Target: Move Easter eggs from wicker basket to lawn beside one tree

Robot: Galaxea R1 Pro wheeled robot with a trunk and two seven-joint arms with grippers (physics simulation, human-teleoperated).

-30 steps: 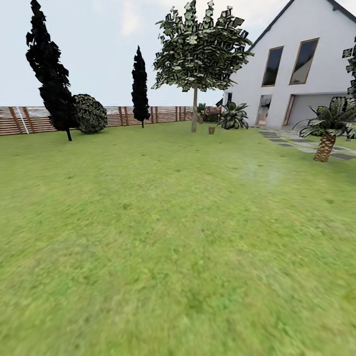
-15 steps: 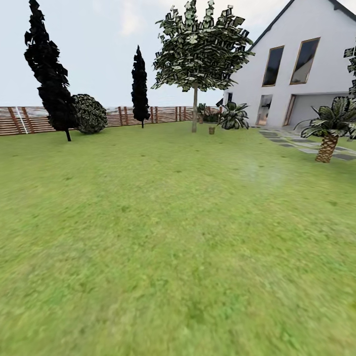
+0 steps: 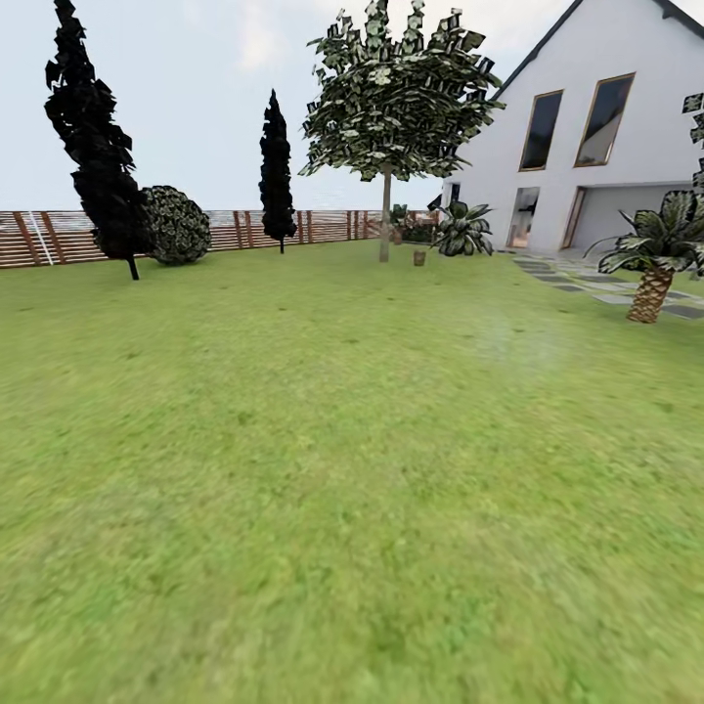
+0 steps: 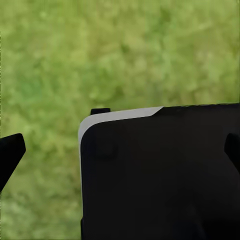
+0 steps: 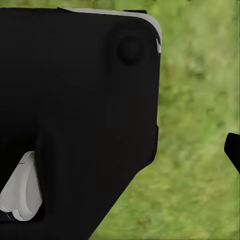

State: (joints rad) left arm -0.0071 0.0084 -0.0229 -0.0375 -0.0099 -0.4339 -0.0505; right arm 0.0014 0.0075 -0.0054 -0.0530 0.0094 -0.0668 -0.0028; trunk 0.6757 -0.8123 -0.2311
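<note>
While the head camera has crept forward, the leafy grey-trunked tree stands far across the green lawn; wrist views show grass, each tool's opening unreadable.

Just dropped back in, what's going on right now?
Nothing is being handled. The head view looks across the lawn toward the leafy tree, with a small brown thing beside its trunk, too far off to identify. A fence and a white house stand behind. Both wrist views look down at grass past dark robot parts, with nothing between the tool fingers.
</note>
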